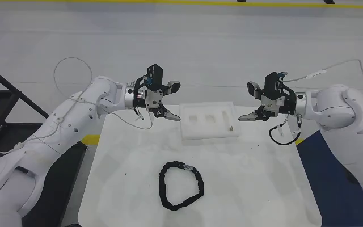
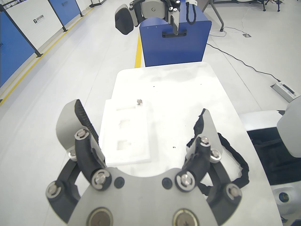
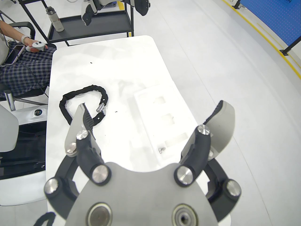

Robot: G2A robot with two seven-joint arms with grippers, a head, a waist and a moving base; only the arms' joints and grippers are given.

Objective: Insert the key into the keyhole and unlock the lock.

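Observation:
A black fabric-covered chain lock [image 1: 181,184] lies as a closed loop on the white table [image 1: 255,181], toward the front; its metal lock end [image 3: 101,108] points toward the foam tray. A small silver key [image 1: 231,127] rests on the white foam tray [image 1: 207,120] at that tray's right end. My left gripper [image 1: 173,102] hangs open in the air off the tray's left end, and the tray [image 2: 127,130], key [image 2: 139,101] and chain [image 2: 237,161] lie below it. My right gripper [image 1: 248,103] hangs open off the tray's right end, above the key [image 3: 161,150].
The foam tray [image 3: 162,123] has two shallow square recesses and one long narrow one. A blue cabinet [image 2: 174,38] stands beyond the table's right side and a black shelf cart [image 3: 94,24] beyond its left side. Bare table surrounds the chain [image 3: 80,95].

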